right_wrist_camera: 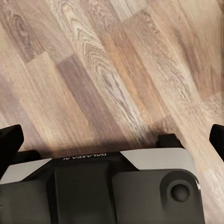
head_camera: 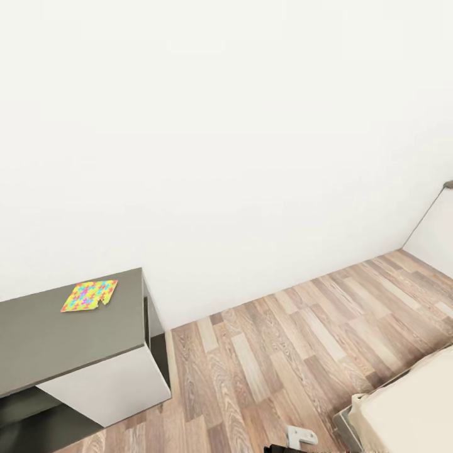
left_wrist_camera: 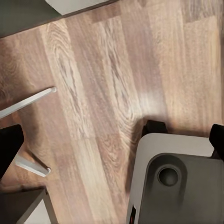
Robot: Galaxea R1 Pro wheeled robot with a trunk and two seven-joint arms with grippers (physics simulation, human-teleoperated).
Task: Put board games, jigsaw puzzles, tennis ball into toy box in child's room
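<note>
Lying flat near the far right corner of the dark grey counter (head_camera: 56,343), a thin multicoloured jigsaw-pattern square (head_camera: 89,296) sits alone. The cream-mattressed bed (head_camera: 409,409) edges the wood plank floor (head_camera: 283,352). Both pincers' fingertips spread wide, gripping nothing (only dark tips visible).

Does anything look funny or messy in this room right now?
Not much. One jigsaw puzzle lies flat on the dark grey unit near the wall, sitting crooked to the edges, with a small notch in one side. The wood floor and the corner of the bed look tidy.
</note>
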